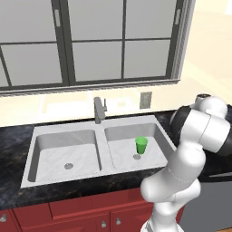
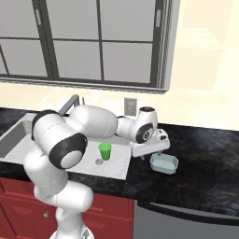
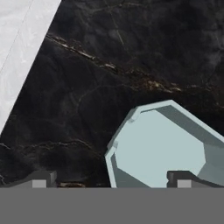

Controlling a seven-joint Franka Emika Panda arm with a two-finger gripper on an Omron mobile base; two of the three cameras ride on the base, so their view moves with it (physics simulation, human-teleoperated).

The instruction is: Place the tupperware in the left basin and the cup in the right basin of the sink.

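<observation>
Pale-blue tupperware (image 3: 159,151) beneath wide-open tool (image 3: 111,179) — nothing gripped.

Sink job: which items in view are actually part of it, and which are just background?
Part of the job:
- cup, standing in the right basin
- tupperware, on the counter right of the sink
- left basin
- gripper, open, over the tupperware

Just there:
- faucet
- wall outlet
- window
- red cabinets
</observation>
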